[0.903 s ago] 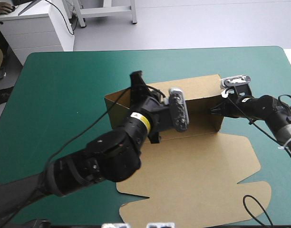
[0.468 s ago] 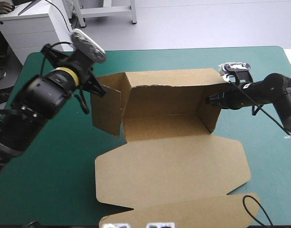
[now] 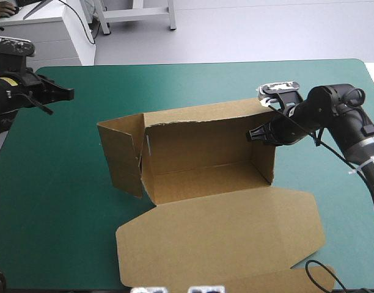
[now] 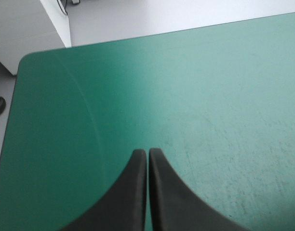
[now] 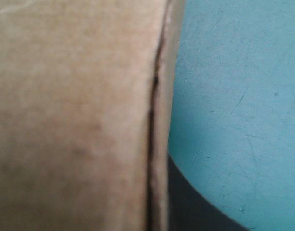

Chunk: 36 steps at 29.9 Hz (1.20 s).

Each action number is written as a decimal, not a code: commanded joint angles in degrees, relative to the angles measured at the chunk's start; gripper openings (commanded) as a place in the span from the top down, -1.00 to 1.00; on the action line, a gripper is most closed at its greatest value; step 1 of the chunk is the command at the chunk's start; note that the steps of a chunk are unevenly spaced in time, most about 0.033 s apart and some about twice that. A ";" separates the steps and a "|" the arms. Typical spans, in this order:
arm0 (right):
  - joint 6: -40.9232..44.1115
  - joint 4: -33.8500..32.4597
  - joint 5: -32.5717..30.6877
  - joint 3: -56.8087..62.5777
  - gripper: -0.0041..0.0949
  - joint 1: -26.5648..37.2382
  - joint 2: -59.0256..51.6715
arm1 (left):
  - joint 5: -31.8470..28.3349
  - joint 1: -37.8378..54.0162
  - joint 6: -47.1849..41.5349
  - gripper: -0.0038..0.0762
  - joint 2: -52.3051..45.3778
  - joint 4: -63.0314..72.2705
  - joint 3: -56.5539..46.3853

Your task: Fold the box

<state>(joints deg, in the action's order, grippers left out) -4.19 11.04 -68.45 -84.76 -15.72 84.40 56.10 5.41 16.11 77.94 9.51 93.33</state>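
brown cardboard box (image 3: 202, 149): open tray mid-table, walls raised, lid flat toward near edge | right gripper (image 3: 255, 134): pinched onto box's right wall, top edge | left gripper (image 3: 66, 94): closed tip to tip, empty, over teal-green cover (image 3: 58, 183), far-left corner

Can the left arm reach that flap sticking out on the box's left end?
Probably yes. The left gripper hangs shut near the table's far left corner. Only bare teal-green cover lies between it and the flap of the box.

The box (image 3: 199, 146) is rendered plain brown; the worktop (image 3: 71, 201) is covered in teal-green; the left claw (image 4: 148, 153) is coloured black.
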 commanded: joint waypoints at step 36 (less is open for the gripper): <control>4.19 -8.11 8.05 -19.48 0.21 -0.39 15.18 | -0.99 5.89 7.54 0.92 -0.74 14.50 -16.95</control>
<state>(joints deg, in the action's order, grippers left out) 0.00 4.27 -57.86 -97.63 -16.10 102.72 57.00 11.27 23.36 79.04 22.14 75.01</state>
